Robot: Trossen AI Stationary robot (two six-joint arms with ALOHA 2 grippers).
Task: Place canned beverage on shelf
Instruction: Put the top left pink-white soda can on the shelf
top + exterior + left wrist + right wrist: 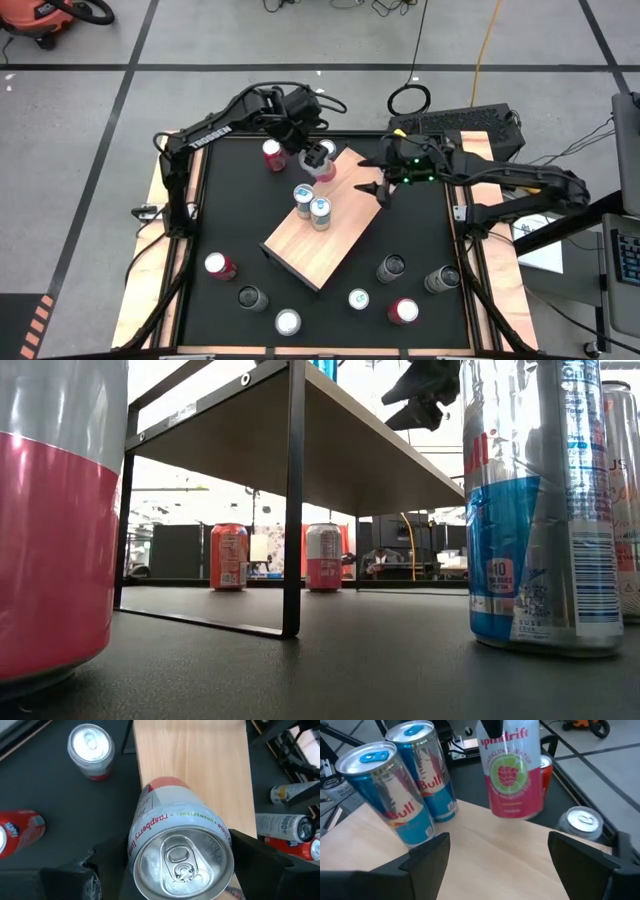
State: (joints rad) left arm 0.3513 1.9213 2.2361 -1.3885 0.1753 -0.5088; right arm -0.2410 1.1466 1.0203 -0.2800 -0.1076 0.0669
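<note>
- Over shelf [330, 215] far corner, left gripper [321, 160] clamps raspberry can [512, 770] by its sides, hanging just above board.
- Can likely rigid, slick, light; mid-body side grip suits.
- Right gripper [383, 190] spread wide, empty, at shelf's right edge.

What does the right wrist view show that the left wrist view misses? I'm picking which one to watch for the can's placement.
Only the right wrist view shows the raspberry can's printed front, its base hanging just above the shelf, and the two blue cans standing on the board. Only the left wrist view shows the can's lid from above, between the left gripper's fingers, plus cans lying and standing on the black table. Both show the held can over the wooden shelf.
</note>
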